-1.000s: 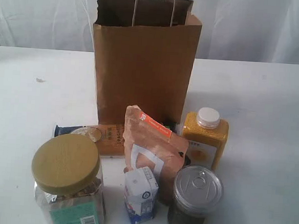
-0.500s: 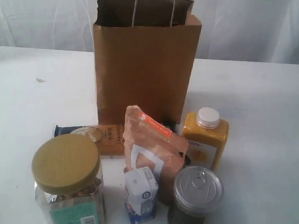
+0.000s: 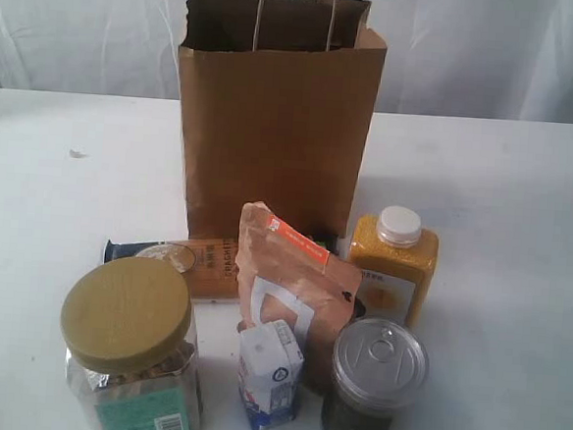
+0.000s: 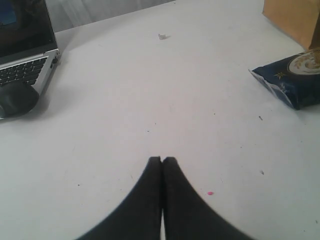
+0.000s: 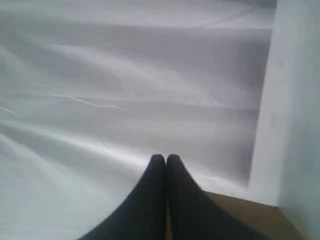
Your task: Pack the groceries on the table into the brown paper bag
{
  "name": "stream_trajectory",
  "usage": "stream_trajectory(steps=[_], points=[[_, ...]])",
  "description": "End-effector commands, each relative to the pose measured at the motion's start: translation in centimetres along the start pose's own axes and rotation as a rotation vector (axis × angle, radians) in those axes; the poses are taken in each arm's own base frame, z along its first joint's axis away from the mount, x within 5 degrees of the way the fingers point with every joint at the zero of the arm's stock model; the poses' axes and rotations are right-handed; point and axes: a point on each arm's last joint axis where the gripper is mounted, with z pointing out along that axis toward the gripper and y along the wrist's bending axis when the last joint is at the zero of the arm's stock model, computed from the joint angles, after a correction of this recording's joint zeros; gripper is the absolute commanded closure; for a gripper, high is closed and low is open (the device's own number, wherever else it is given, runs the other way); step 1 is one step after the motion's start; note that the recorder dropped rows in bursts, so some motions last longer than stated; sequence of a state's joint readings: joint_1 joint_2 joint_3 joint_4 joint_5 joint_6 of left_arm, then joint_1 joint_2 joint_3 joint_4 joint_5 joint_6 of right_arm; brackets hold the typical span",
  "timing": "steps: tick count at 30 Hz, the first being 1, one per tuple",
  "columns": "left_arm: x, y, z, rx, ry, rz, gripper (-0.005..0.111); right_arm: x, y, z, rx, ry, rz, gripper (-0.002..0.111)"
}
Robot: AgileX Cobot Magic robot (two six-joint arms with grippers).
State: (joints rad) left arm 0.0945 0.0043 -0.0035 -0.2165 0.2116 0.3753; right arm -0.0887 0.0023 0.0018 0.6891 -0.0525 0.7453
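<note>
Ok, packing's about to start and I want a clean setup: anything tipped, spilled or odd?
Nothing looks spilled or damaged. The pouch stands crooked, its top edge slanting, while the other groceries around it sit square. A small scrap lies on the table, left of the bag.

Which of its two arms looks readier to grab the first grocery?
Probably the left. The left gripper, shut, hangs over the table with the spaghetti packet in view. The right gripper, also shut, faces mostly white curtain, no groceries in sight.
</note>
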Motion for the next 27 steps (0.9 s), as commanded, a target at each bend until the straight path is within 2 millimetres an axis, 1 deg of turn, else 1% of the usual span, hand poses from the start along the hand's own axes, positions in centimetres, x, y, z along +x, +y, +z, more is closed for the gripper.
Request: stream_trajectory(steps=[1,2,3,4,5,6,9,10,11,13,15,16,17,18,19,20,21,22,24,25,27], points=[[0.1,0.0,0.0,-0.002,-0.003,-0.003,0.107,-1.6,1.5,-0.3,-0.167,-0.177,0.049,0.108],[0.1,0.0,0.0,-0.002,-0.003,-0.003,0.107,-2.2,2.0,-0.5,-0.244,-0.227,0.173,0.108],[0.1,0.0,0.0,-0.002,-0.003,-0.003,0.107,-2.5,3.0,-0.8,-0.333,-0.232,0.314,0.108],[0.1,0.0,0.0,-0.002,-0.003,-0.003,0.107,-3.0,5.0,-1.4,-0.499,-0.233,0.4,0.108],[0.1,0.0,0.0,-0.002,-0.003,-0.003,0.107,-3.2,6.6,-2.1,-0.629,-0.232,0.383,0.108],[0.1,0.0,0.0,-0.002,-0.003,-0.003,0.107,-3.4,8.1,-3.0,-0.765,-0.243,0.341,0.108],[0.1,0.0,0.0,-0.002,-0.003,-0.003,0.107,-3.5,12.5,-5.8,-1.077,-0.288,0.159,0.108],[0.1,0.0,0.0,-0.002,-0.003,-0.003,0.107,-3.5,13.9,-6.7,-1.141,-0.308,0.094,0.108],[0.1,0.0,0.0,-0.002,-0.003,-0.003,0.107,-3.3,15.2,-7.4,-1.182,-0.331,-0.013,0.108],[0.1,0.0,0.0,-0.002,-0.003,-0.003,0.107,-2.7,17.4,-8.4,-1.191,-0.41,-0.297,0.108],[0.1,0.0,0.0,-0.002,-0.003,-0.003,0.107,-1.5,19.4,-8.9,-1.125,-0.486,-0.738,0.108],[0.1,0.0,0.0,-0.002,-0.003,-0.003,0.107,-0.8,19.9,-8.9,-1.072,-0.505,-0.972,0.108],[0.1,0.0,0.0,-0.002,-0.003,-0.003,0.107,-0.4,20.2,-8.6,-0.978,-0.523,-1.228,0.108],[0.1,0.0,0.0,-0.002,-0.003,-0.003,0.107,-0.2,20.1,-8.1,-0.876,-0.525,-1.445,0.108],[0.1,0.0,0.0,-0.002,-0.003,-0.003,0.107,-0.2,19.8,-7.7,-0.792,-0.517,-1.575,0.108],[0.1,0.0,0.0,-0.002,-0.003,-0.003,0.107,-0.4,19.3,-6.7,-0.676,-0.497,-1.69,0.108],[0.1,0.0,0.0,-0.002,-0.003,-0.003,0.107,-0.9,18.5,-5.3,-0.533,-0.458,-1.747,0.108],[0.1,0.0,0.0,-0.002,-0.003,-0.003,0.107,-1.6,17.5,-4.2,-0.389,-0.424,-1.755,0.108],[0.1,0.0,0.0,-0.002,-0.003,-0.003,0.107,-3.2,15.1,-1.9,-0.052,-0.338,-1.729,0.108],[0.1,0.0,0.0,-0.002,-0.003,-0.003,0.107,-3.9,14.0,-1.1,0.093,-0.298,-1.711,0.108],[0.1,0.0,0.0,-0.002,-0.003,-0.003,0.107,-5.0,11.2,-0.5,0.391,-0.182,-1.558,0.108]])
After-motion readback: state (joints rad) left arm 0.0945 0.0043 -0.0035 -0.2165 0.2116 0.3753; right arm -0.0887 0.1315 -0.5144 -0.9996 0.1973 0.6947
